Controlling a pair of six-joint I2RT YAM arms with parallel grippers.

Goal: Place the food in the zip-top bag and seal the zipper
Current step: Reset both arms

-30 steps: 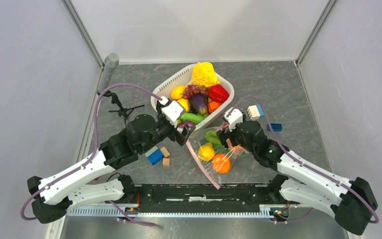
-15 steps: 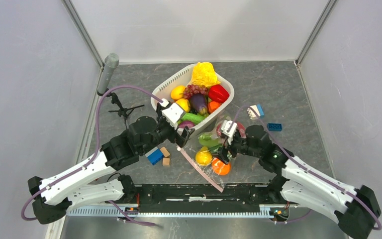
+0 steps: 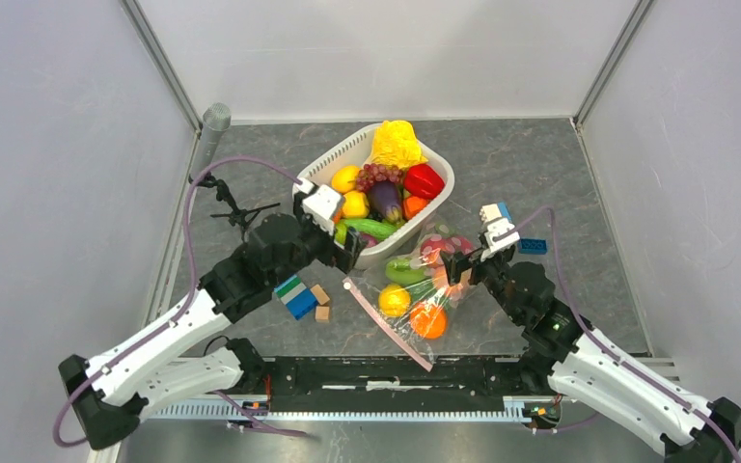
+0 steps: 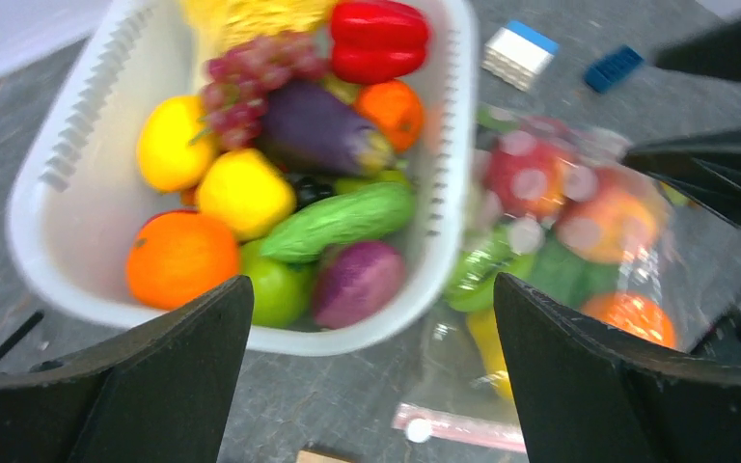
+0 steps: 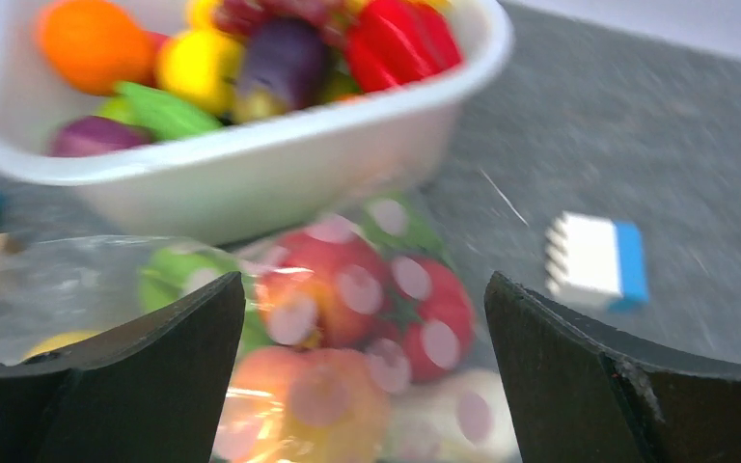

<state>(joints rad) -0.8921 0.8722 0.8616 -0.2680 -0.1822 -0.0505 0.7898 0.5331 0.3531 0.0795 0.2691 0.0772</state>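
The clear zip-top bag [image 3: 423, 287] lies on the table in front of the basket, holding several toy fruits: a yellow one, an orange one, green and red ones. Its pink zipper [image 3: 386, 322] runs along the bag's left edge, also low in the left wrist view [image 4: 463, 427]. More food fills the white basket [image 3: 320, 174]: red pepper, grapes, eggplant, lemons, cucumber. My left gripper [image 3: 343, 253] is open and empty at the basket's near rim. My right gripper [image 3: 455, 268] is open and empty over the bag's right end; the red fruits [image 5: 367, 289] show between its fingers.
A white-and-blue block [image 3: 495, 214] and a blue block [image 3: 532, 246] lie right of the bag. Blue, green and tan blocks [image 3: 301, 297] lie left of the zipper. A grey cylinder [image 3: 214, 123] and a black stand [image 3: 236, 208] are at the left wall.
My right gripper has risen a little over the bag's right end. My left gripper has come down a little at the basket's near rim. The bag with its fruits has settled flat.
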